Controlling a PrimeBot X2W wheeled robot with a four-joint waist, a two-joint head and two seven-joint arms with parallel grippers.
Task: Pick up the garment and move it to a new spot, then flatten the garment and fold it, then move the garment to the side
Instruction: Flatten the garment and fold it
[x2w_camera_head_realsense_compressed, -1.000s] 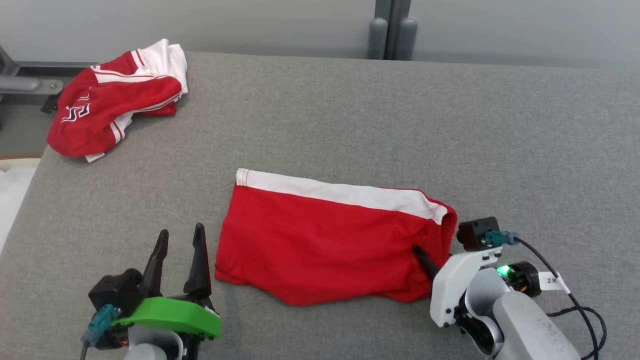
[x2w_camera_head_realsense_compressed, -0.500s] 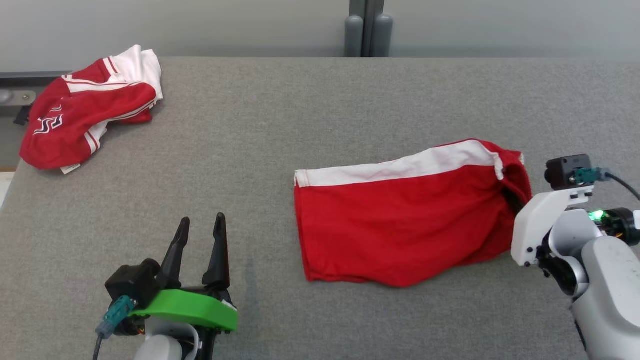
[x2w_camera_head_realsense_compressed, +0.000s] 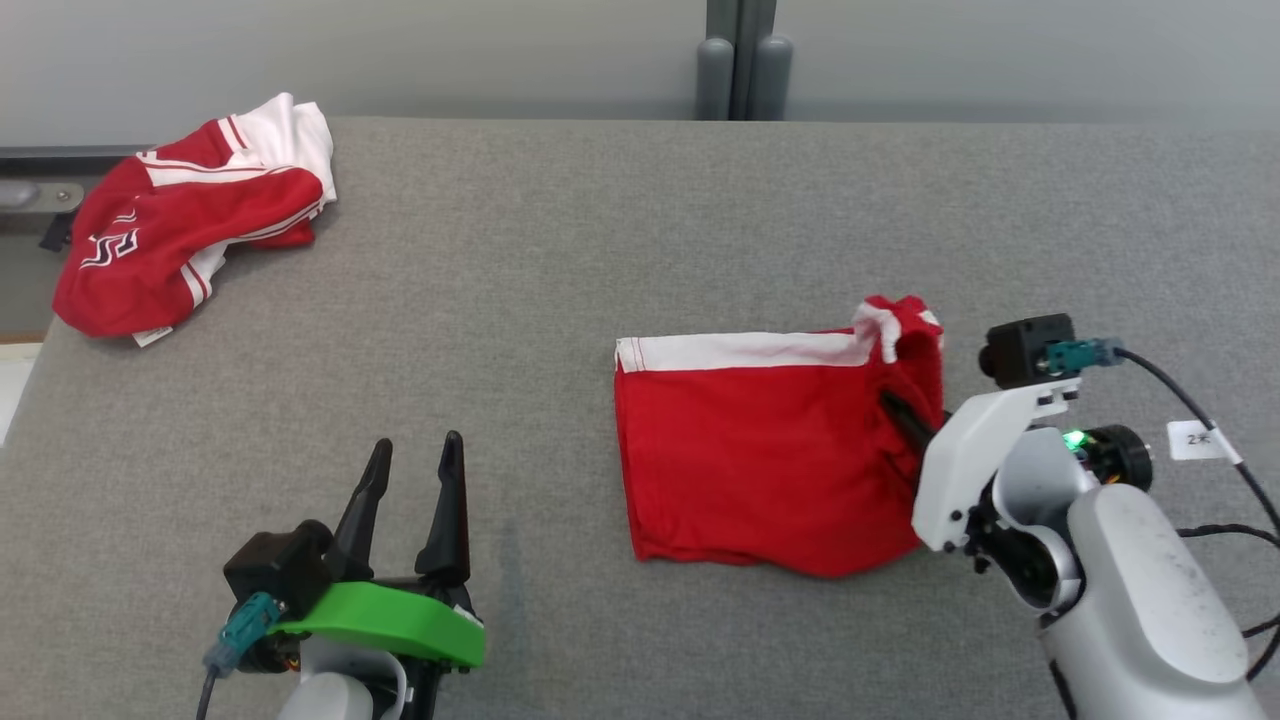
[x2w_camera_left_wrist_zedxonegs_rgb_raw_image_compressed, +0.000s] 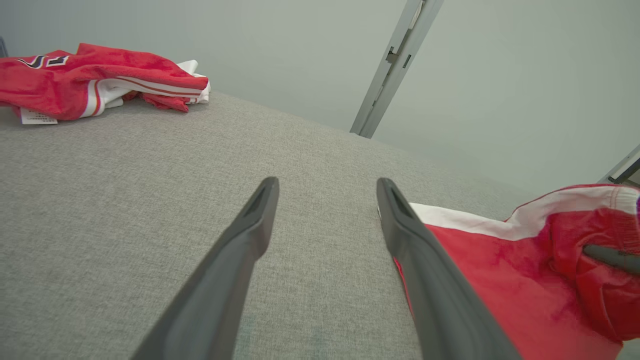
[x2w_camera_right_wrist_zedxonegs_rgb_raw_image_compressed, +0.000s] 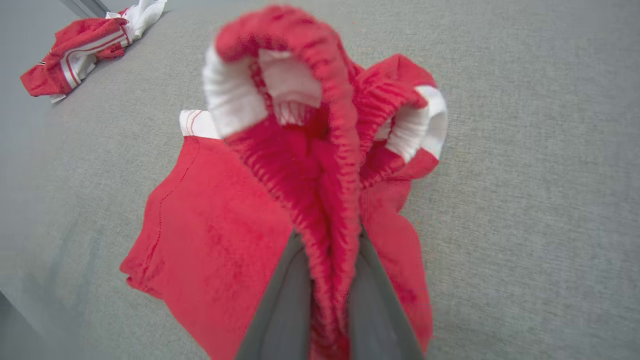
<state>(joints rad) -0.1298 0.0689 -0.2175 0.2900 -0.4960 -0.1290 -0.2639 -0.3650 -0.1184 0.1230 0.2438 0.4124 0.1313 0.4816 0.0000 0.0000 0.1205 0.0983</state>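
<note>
Fingers (x2w_camera_right_wrist_zedxonegs_rgb_raw_image_compressed: 280, 310) of my right end effector (x2w_camera_right_wrist_zedxonegs_rgb_raw_image_compressed: 330, 239) clamp the bunched elastic waistband of the red garment (x2w_camera_head_realsense_compressed: 750, 470). That end is raised, and the rest lies flat toward the right of the grey worktop (x2w_camera_head_realsense_compressed: 600, 250), nearer its front edge. My left end effector (x2w_camera_head_realsense_compressed: 412, 470) hovers spread and empty near the front-left. A crumpled red-and-white garment (x2w_camera_head_realsense_compressed: 190, 240) sits at the far-left corner.

Red garment (x2w_camera_head_realsense_compressed: 760, 460) with white band (x2w_camera_head_realsense_compressed: 740, 350) on grey table (x2w_camera_head_realsense_compressed: 560, 260).

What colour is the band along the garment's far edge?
White band on red garment; head view shows it best.
</note>
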